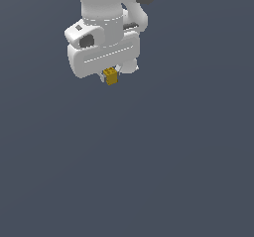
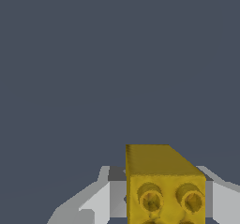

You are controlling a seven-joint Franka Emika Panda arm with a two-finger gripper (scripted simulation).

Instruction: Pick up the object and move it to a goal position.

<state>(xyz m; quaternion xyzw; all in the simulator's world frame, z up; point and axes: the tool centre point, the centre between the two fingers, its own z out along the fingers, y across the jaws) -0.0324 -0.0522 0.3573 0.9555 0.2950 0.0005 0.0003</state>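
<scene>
The object is a tiny mustard-yellow block [image 1: 111, 76] with darker round markings. In the exterior view it sits between the fingertips under my white gripper [image 1: 110, 76], near the top of the picture. In the wrist view the block [image 2: 161, 181] fills the space between my two light grey fingers [image 2: 101, 202], its studded face toward the camera. The gripper [image 2: 161, 204] is shut on the block. The fingertips are mostly hidden behind the hand in the exterior view.
A plain dark blue-grey surface [image 1: 149, 171] fills the rest of both views. No other objects or edges show.
</scene>
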